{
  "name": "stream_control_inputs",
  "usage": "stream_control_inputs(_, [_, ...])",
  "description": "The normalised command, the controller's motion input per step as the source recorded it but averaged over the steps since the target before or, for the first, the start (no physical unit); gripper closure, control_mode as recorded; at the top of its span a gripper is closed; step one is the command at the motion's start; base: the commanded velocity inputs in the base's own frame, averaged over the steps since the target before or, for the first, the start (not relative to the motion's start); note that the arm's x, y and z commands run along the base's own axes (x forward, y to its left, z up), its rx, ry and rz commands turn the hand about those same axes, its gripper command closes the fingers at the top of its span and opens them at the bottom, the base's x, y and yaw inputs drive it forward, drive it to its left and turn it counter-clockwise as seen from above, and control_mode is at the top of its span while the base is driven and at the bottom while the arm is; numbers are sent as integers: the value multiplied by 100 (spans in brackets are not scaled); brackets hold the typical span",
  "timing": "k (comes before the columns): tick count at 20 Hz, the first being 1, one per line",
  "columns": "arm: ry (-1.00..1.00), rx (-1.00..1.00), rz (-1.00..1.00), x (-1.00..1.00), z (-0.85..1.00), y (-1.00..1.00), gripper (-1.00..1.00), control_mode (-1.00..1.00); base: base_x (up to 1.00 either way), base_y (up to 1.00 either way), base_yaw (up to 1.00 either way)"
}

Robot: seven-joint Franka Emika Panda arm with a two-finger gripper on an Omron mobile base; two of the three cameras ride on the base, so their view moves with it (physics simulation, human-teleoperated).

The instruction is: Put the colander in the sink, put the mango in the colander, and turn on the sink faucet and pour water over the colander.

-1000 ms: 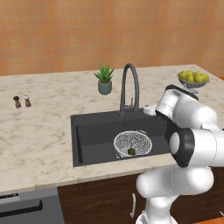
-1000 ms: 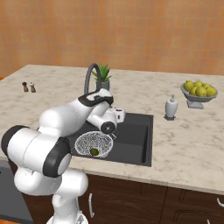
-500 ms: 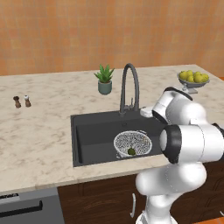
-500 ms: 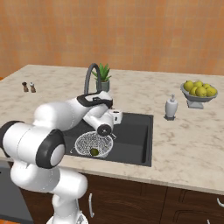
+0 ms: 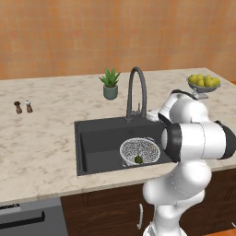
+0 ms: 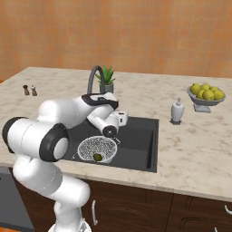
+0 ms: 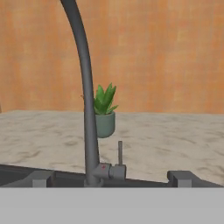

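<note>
The round, speckled colander [image 5: 139, 150] sits in the big dark sink [image 5: 99, 140], near the middle of the front side. The little green mango [image 5: 138, 159] lies inside the colander by its front edge. The tall dark sink faucet [image 5: 137, 92] stands behind the sink, its spout arching over it.

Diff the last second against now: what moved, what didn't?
Only the arm moved: its hand has swung in toward the base of the faucet, facing the side lever. Nothing grabbed or released. The colander sits unmoved in the sink, mango inside, no water running.
</note>
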Motion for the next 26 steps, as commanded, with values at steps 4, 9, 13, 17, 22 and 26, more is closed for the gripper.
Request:
stream_control_inputs(4, [0, 0, 0, 54, -10, 0, -100, -100, 0, 0, 0])
stream_control_inputs(9, [-2, 0, 0, 37, -40, 0, -100, -100, 0, 0, 0])
stream_control_inputs(13, [-7, 0, 0, 38, -34, 0, -100, -100, 0, 0, 0])
stream_control_inputs(17, [-3, 0, 0, 39, -13, 0, -100, -100, 0, 0, 0])
stream_control_inputs(22, [0, 0, 0, 29, -8, 0, -100, -100, 0, 0, 0])
stream_control_inputs(26, [0, 0, 0, 26, -2, 0, -100, -100, 0, 0, 0])
